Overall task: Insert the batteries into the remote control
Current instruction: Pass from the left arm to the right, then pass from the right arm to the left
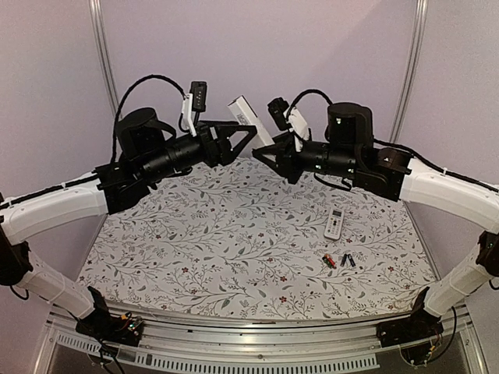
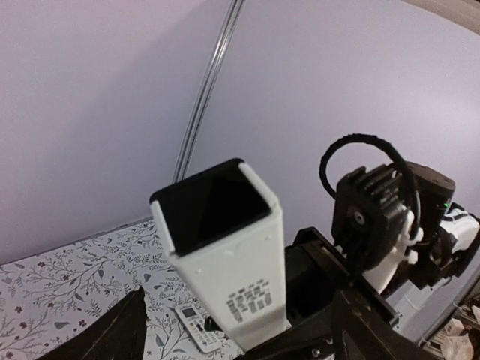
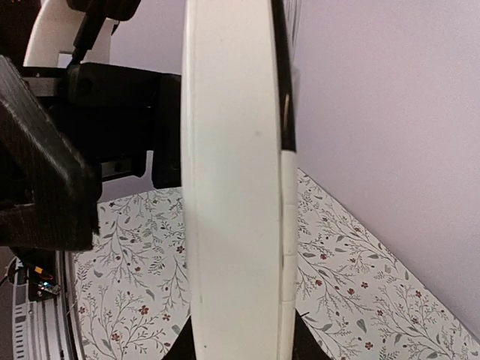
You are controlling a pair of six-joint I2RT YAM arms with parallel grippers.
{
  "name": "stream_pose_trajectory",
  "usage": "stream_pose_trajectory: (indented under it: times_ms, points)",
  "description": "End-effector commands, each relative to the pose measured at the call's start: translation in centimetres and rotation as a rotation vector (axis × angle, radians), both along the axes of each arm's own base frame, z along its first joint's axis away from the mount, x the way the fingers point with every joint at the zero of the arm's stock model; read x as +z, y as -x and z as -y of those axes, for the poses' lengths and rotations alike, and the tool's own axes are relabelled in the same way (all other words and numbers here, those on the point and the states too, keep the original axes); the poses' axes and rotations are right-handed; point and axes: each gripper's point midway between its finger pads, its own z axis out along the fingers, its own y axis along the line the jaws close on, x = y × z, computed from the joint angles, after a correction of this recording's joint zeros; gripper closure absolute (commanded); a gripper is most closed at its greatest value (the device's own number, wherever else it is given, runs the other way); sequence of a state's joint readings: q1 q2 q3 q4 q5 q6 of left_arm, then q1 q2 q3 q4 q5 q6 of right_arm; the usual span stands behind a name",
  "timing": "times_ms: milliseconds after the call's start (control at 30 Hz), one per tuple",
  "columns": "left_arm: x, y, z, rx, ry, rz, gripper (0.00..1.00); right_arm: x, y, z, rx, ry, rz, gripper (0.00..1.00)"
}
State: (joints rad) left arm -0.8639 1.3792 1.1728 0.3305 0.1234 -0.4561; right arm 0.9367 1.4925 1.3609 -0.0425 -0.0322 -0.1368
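A long white box [image 1: 248,115] is held tilted in the air at the back centre. My right gripper [image 1: 266,154] is shut on its lower end; in the right wrist view [image 3: 240,336] the box's side [image 3: 232,187] rises from between the jaws. My left gripper [image 1: 246,137] is open beside it; in the left wrist view [image 2: 238,304] its fingers stand wide on either side of the box [image 2: 232,262], whose dark open end faces the camera. The batteries [image 1: 339,260], red and black, lie on the cloth at the right.
A small white remote [image 1: 334,224] lies on the floral cloth near the batteries, and it also shows in the left wrist view [image 2: 196,328]. Lilac walls close the back and sides. The right arm [image 2: 382,217] is close in front of my left wrist.
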Motion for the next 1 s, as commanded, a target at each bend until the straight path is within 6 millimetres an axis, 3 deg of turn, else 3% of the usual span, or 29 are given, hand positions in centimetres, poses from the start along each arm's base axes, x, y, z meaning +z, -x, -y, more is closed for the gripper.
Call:
stream_pose_trajectory:
  times_ms: [0, 67, 167, 300, 500, 567, 767, 800, 933, 967]
  points:
    - [1.2, 4.5, -0.5, -0.163, -0.118, 0.272, 0.15, 4.3, 7.2, 0.7, 0.445, -0.116, -0.052, 1.0]
    - [1.2, 5.9, -0.3, -0.23, -0.139, 0.312, 0.15, 4.6, 9.0, 1.0, 0.543, -0.111, -0.049, 1.0]
    - [1.7, 5.8, -0.3, -0.225, -0.123, 0.314, 0.15, 4.2, 10.1, 1.1, 0.605, -0.092, -0.049, 1.0]
    - [2.6, 6.5, 0.7, -0.29, -0.072, 0.328, 0.17, 4.0, 10.4, 0.7, 0.641, -0.09, -0.072, 1.0]
    - [3.2, 9.5, 3.3, -0.471, -0.048, 0.361, 0.22, 3.3, 9.9, -0.2, 0.653, -0.086, -0.126, 1.0]
    - [3.3, 9.1, 3.3, -0.445, -0.044, 0.351, 0.29, 3.0, 9.8, -0.3, 0.652, -0.083, -0.136, 1.0]
    - [3.3, 8.3, 2.8, -0.385, -0.04, 0.327, 0.82, 2.7, 8.9, -0.3, 0.594, -0.075, -0.126, 1.0]
    - [3.2, 8.2, 2.7, -0.374, -0.038, 0.317, 0.88, 2.8, 8.4, -0.3, 0.564, -0.074, -0.118, 0.94]
    - [3.3, 6.4, 2.3, -0.278, -0.021, 0.242, 1.0, 3.1, 5.1, 0.5, 0.357, -0.085, -0.066, 0.45]
    - [3.3, 5.6, 2.0, -0.235, -0.011, 0.209, 1.0, 3.4, 4.3, 1.0, 0.296, -0.098, -0.048, 0.37]
